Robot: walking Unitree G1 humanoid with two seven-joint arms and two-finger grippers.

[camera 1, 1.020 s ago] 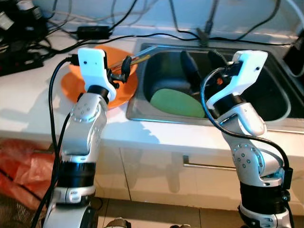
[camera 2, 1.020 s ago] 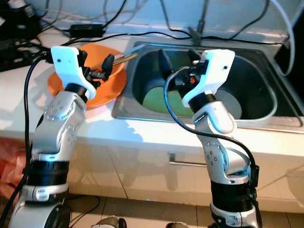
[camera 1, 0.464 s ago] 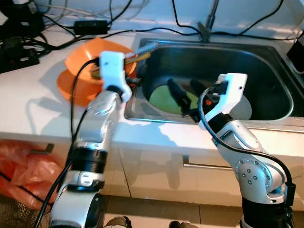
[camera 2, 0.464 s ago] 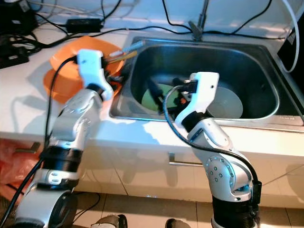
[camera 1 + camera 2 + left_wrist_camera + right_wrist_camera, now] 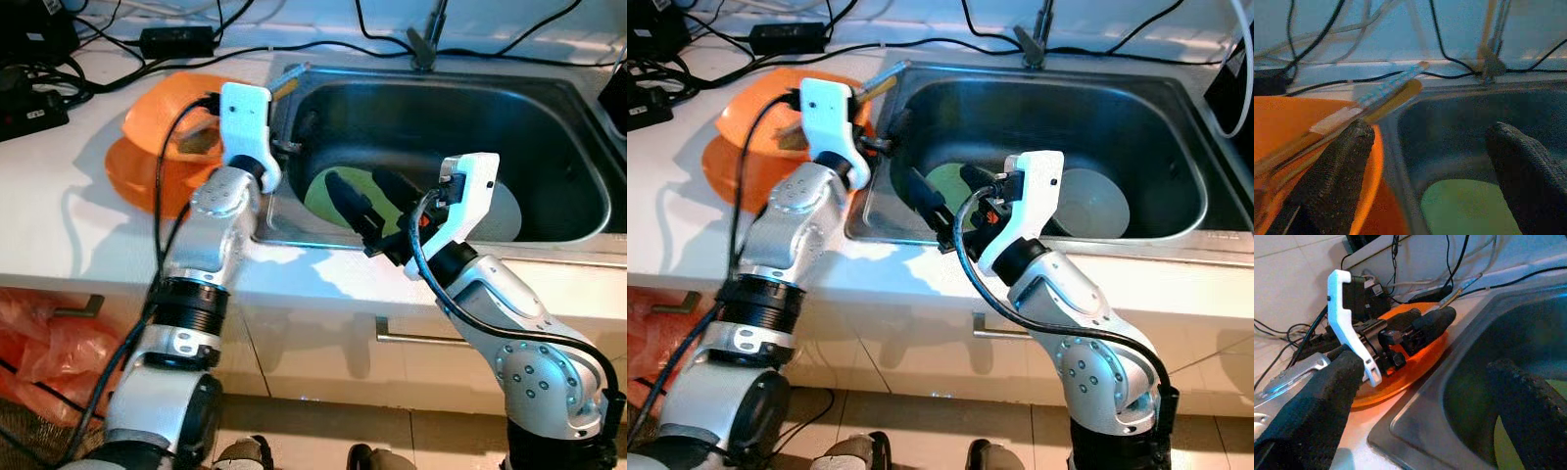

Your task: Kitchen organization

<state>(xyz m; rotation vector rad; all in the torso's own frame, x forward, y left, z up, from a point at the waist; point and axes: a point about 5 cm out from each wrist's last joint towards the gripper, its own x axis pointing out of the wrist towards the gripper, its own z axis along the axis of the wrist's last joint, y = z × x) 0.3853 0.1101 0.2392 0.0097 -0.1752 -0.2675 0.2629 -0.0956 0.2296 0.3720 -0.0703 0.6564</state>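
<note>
An orange bowl [image 5: 157,98] sits on an orange plate [image 5: 132,181] on the white counter, left of the steel sink [image 5: 549,247]. Thin utensils [image 5: 1386,90] lie in the bowl and stick out over the sink's corner. A green plate [image 5: 315,196] and a grey plate [image 5: 505,211] lie in the sink. My left gripper [image 5: 294,135] is open at the sink's left rim, beside the bowl, holding nothing. Low over the green plate, near the sink's front edge, my right gripper [image 5: 355,183] is open and points at the left one.
A faucet [image 5: 426,44] stands behind the sink. Black cables and a power adapter [image 5: 176,39] lie along the back of the counter. A red plastic bag [image 5: 39,333] sits on the floor at the left. A cabinet handle [image 5: 431,340] is below the counter.
The camera has shifted. My left gripper has come off the orange bowl to the sink's left rim. My right gripper has drawn back and dropped toward the sink's near left side.
</note>
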